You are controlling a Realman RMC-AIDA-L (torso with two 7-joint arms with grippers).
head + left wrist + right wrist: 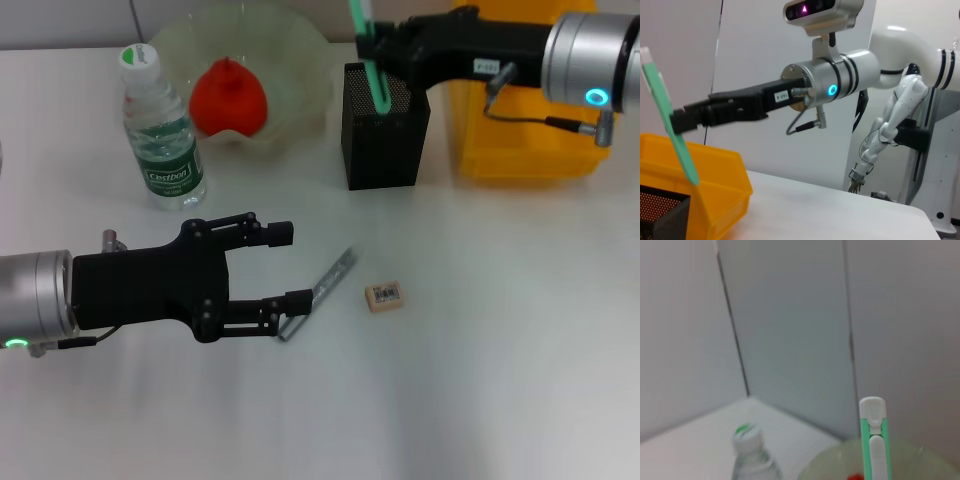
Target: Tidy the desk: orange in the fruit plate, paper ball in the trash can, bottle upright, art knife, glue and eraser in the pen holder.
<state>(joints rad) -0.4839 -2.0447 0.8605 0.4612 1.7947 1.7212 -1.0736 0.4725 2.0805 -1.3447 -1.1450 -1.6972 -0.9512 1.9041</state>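
Right pincer point(372, 45) clamped on art knife point(370, 55) over pen holder point(385, 125), left pincer point(285, 266) apart, only head view shows eraser point(385, 296).

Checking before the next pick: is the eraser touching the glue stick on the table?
Apart. The head view shows bare table between the eraser and the glue stick.

Both arms end in silver cylindrical wrists with glowing cyan-green rings, thin black cables, and matte black claws point(280, 265) point(372, 42) with small screws.

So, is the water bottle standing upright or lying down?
Upright: the bottle stands on its base, cap on top, beside the fruit plate.
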